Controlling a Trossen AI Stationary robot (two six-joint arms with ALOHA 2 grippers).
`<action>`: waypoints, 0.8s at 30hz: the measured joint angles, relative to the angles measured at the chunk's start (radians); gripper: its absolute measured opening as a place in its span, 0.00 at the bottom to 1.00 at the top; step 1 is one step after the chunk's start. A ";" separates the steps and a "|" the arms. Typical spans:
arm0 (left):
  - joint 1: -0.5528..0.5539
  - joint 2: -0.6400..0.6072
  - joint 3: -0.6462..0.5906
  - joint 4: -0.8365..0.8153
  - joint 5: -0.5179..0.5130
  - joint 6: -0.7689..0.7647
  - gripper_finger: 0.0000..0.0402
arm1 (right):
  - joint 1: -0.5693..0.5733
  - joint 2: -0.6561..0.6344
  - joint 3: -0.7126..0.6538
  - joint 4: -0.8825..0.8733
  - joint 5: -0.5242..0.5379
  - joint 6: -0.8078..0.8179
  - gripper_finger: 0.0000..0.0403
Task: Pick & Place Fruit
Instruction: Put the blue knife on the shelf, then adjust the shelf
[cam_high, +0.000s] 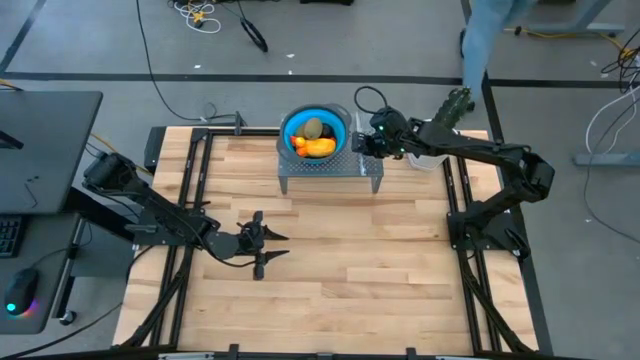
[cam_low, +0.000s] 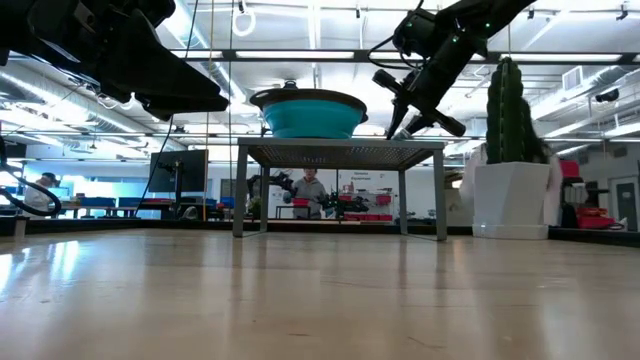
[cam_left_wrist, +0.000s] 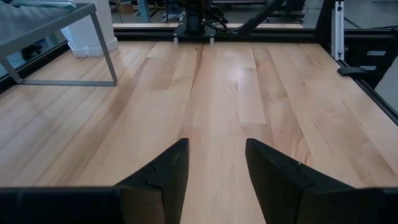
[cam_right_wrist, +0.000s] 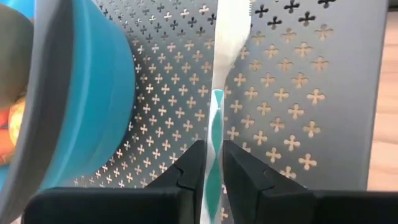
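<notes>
blue bowl (cam_high: 342, 124) holding fruit (cam_high: 316, 146), right end effector (cam_right_wrist: 212, 163) pinching stick tool (cam_right_wrist: 217, 124), left end effector (cam_left_wrist: 215, 163) spread

No text, label, brand, number or sign can be read in any of the views. The monitor screens in the room behind the table are too small and blurred to make out any writing.
</notes>
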 joint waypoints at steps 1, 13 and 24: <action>0.000 0.000 0.000 0.000 0.000 0.000 0.42 | 0.000 0.000 -0.002 0.005 0.000 0.000 0.16; 0.000 0.000 0.000 -0.002 0.000 0.000 0.42 | 0.000 0.000 -0.006 0.042 -0.001 -0.002 0.21; 0.000 0.000 0.000 -0.007 -0.006 -0.004 0.42 | -0.002 -0.102 -0.006 0.061 -0.006 -0.137 0.21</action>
